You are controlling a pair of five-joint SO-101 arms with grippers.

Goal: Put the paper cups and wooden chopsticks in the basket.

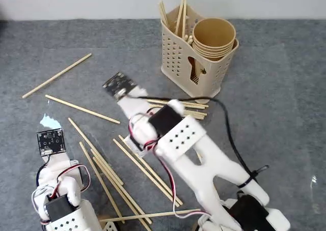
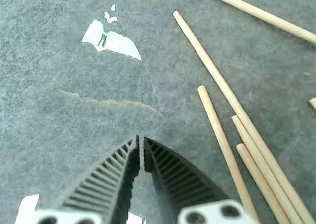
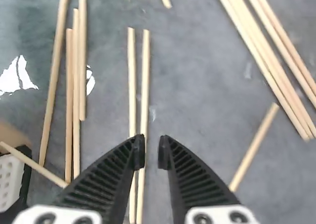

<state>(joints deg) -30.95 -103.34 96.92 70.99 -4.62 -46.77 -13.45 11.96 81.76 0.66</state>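
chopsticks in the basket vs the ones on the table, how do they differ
In the basket the chopsticks stand upright, ends above the rim; on the table the loose chopsticks lie flat. The basket's chopsticks are bunched together beside the paper cups; the loose chopsticks are scattered at many angles. Both are plain pale wooden sticks.

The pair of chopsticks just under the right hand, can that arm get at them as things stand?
Probably yes. The right hand hangs right over the pair of chopsticks, nothing lies on them, though its jaws are barely apart.
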